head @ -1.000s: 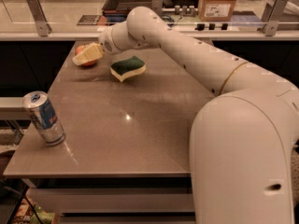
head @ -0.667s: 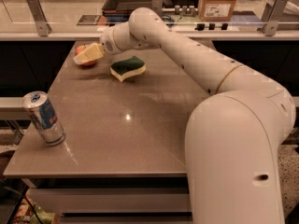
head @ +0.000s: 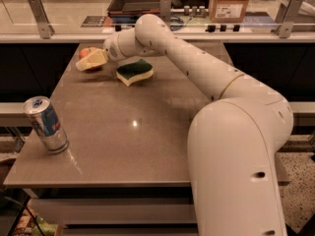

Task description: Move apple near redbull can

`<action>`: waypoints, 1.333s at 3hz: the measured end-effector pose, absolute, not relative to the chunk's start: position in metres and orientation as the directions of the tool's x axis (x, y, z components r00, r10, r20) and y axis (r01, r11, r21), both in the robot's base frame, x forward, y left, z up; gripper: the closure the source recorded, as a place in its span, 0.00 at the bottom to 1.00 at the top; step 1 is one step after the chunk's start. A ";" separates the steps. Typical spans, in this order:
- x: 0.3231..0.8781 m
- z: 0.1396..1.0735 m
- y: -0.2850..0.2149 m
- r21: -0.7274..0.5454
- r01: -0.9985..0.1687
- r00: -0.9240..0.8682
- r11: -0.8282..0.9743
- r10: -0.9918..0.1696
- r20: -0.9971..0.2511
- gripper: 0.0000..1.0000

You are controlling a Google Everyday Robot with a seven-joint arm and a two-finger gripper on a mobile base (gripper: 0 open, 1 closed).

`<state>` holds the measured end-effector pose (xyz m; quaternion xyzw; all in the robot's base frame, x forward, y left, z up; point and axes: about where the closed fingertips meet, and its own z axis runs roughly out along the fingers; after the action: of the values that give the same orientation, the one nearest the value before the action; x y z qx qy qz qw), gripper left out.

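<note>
The apple (head: 86, 52) is small and red-orange and sits at the far left corner of the table (head: 147, 132). It is mostly hidden behind my gripper (head: 90, 61), which is right at the apple, low over the table. The redbull can (head: 46, 125), silver and blue, stands upright near the table's front left edge, far from the apple.
A green-and-yellow sponge (head: 134, 72) lies just right of the apple, under my forearm. My arm's large white base (head: 236, 171) fills the right foreground. A counter with a cardboard box (head: 230, 1) and a dark tray (head: 140, 1) runs behind the table.
The gripper stays at the apple in the far left corner. The arm has shifted only slightly. The can and sponge have not moved.
</note>
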<state>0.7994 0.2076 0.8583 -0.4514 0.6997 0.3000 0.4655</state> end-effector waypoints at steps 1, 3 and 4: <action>0.806 0.855 0.215 0.012 -0.919 -0.160 0.393 -0.345 -0.925 0.00; 0.805 0.852 0.221 0.016 -0.922 -0.161 0.386 -0.345 -0.925 0.37; 0.804 0.851 0.224 0.018 -0.924 -0.162 0.382 -0.346 -0.924 0.61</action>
<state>0.8041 0.2239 0.8507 -0.4577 0.6939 0.3152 0.4580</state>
